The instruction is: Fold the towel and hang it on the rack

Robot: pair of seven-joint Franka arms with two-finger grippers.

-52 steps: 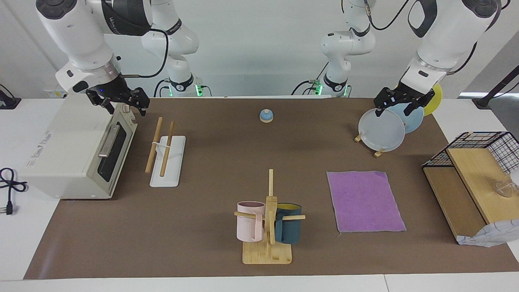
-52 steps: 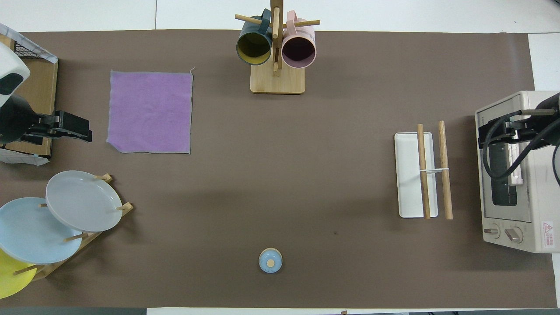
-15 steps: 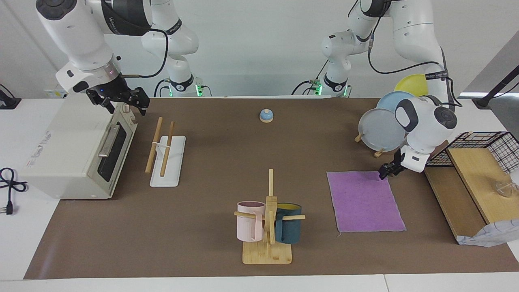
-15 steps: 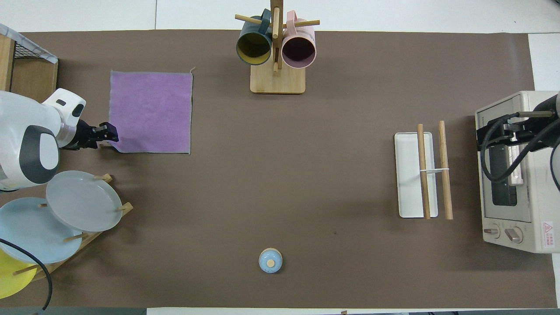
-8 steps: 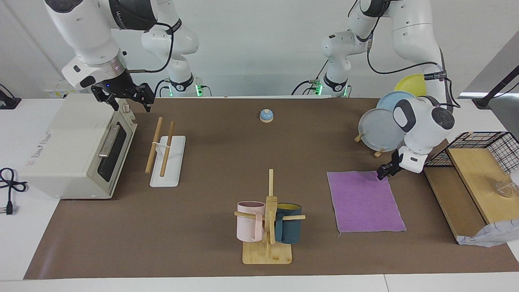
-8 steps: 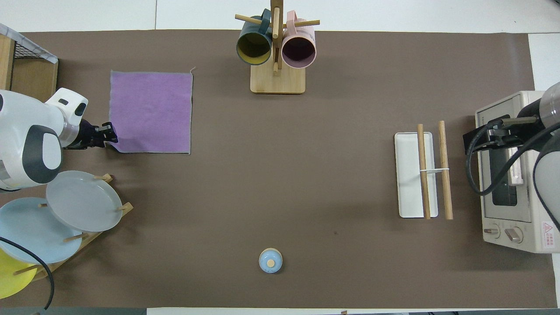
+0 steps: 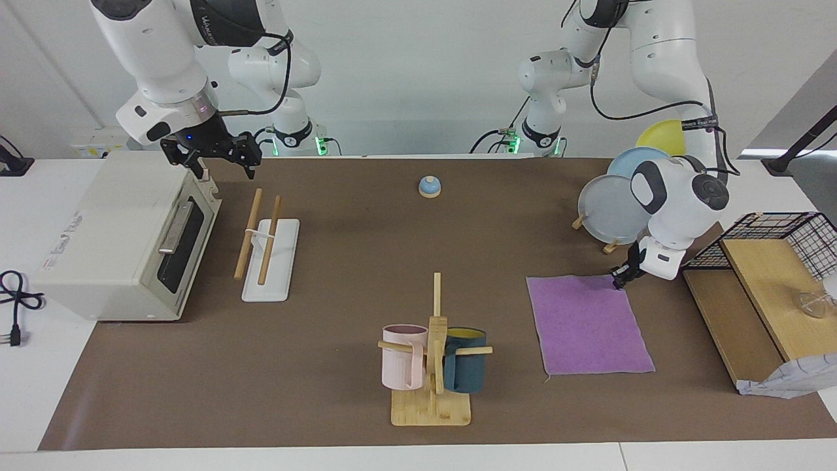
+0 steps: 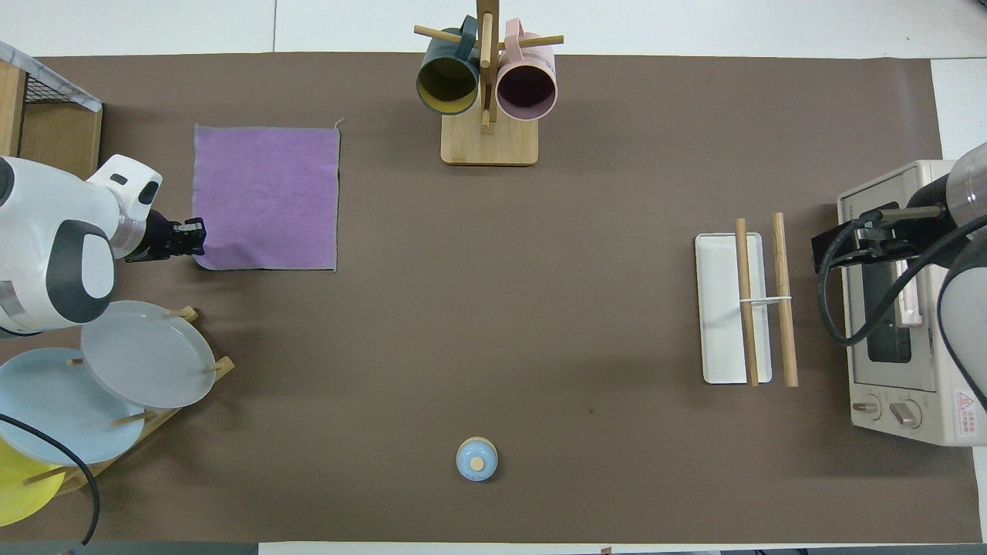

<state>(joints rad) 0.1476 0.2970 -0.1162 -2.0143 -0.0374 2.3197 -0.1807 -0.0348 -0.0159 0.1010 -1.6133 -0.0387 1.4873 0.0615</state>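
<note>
Towel (image 7: 588, 324) corner is where your left gripper (image 7: 618, 281) sits: its fingertips have met on the corner of the purple cloth nearest the robots, at the left arm's end of the table, and that corner looks pinched between them. The rest of the towel lies flat on the brown mat (image 7: 366, 248), purple face up, between the mug tree (image 7: 433, 356) and the wooden shelf with the wire basket (image 7: 765, 288). Just nearer to the robots than that corner you have the plate stand (image 7: 621, 206) with its grey, blue and yellow plates.

Your right gripper (image 7: 219, 160) hangs with its jaws wide apart and nothing in them, over the top edge of the toaster oven (image 7: 118, 239). Beside the oven stands the rack (image 7: 268, 242), two wooden rods on a white base, well apart from the towel.
</note>
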